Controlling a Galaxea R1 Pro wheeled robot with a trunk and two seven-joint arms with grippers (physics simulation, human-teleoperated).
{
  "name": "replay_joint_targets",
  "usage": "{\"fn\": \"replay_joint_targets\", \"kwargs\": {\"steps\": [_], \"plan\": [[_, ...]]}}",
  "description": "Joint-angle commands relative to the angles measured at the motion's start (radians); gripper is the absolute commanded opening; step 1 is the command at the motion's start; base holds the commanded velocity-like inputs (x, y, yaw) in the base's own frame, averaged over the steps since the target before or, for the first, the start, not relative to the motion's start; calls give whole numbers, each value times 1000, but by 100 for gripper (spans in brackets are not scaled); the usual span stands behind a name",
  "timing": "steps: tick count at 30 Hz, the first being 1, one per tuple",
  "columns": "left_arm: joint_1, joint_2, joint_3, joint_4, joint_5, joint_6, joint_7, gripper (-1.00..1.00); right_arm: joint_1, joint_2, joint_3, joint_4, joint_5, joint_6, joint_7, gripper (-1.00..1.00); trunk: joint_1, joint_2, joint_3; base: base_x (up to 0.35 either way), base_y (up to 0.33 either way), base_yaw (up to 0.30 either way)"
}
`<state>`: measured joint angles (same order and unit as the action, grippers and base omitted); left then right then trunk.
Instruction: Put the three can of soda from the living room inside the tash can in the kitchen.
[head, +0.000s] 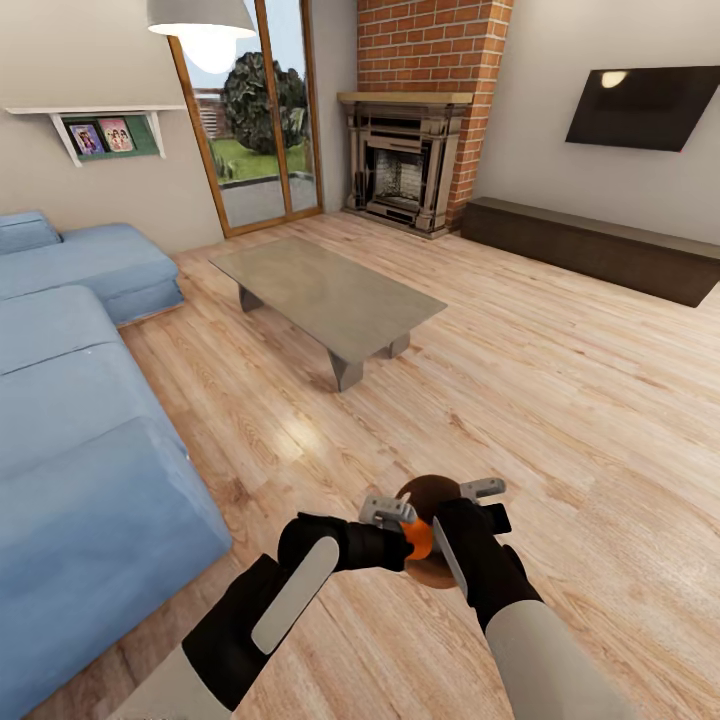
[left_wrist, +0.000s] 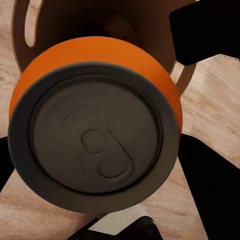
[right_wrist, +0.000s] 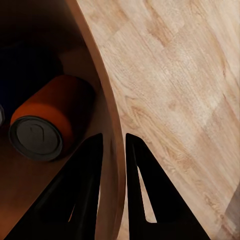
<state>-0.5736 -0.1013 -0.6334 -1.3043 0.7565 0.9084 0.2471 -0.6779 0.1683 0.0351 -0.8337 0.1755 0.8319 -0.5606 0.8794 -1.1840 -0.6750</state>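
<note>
Head view has the left gripper (head: 405, 522) clamped on an orange soda can (head: 421, 540) right over the brown trash can (head: 432, 500); right gripper (right_wrist: 114, 150) jaws pinch the bin's wall, two more cans lying inside, sofa (head: 70, 420) alongside

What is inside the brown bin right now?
In the right wrist view, one orange soda can lies on its side inside the bin. A dark blue can is beside it, at the left edge of the frame.

place: home living room | evidence: blue sofa (head: 80, 420), coffee table (head: 325, 290), brick fireplace (head: 405, 170), wall TV (head: 645, 108)
</note>
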Motion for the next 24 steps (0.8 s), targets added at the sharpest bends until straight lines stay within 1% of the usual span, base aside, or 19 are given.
{"fn": "replay_joint_targets", "kwargs": {"steps": [1, 5, 9, 10, 13, 16, 20, 24], "plan": [[0, 0, 0, 4, 1, -4, 0, -100, 0, 0, 0, -1, 13, 3, 2, -100, 0, 0, 0, 0, 0, 0], [0, 0, -1, 21, 1, -17, 0, -100, 0, 0, 2, -1, 13, 3, 2, -100, 0, 0, 0, 0, 0, 0], [0, 0, -5, 26, 1, -38, -1, -100, 0, 0, 19, -1, 13, 3, 2, -100, 0, 0, 0, 0, 0, 0], [0, 0, -10, 27, 1, -44, -1, -100, 0, 0, 21, -1, 13, 3, 2, -100, 0, 0, 0, 0, 0, 0], [0, 0, -62, 54, 1, -75, -14, -100, 0, 2, 30, -1, 13, 3, 2, -100, 0, 0, 0, 0, 0, 0], [0, -1, -80, 79, 2, -98, -31, -100, 0, 2, 32, -1, 13, 3, 2, -100, 0, 0, 0, 0, 0, 0], [0, -1, -90, 94, 3, -113, -47, -100, 0, 2, 33, -1, 13, 3, 2, -100, 0, 0, 0, 0, 0, 0], [0, -1, -93, 98, 3, -116, -50, -100, 0, 3, 34, -1, 13, 3, 2, -100, 0, 0, 0, 0, 0, 0]]}}
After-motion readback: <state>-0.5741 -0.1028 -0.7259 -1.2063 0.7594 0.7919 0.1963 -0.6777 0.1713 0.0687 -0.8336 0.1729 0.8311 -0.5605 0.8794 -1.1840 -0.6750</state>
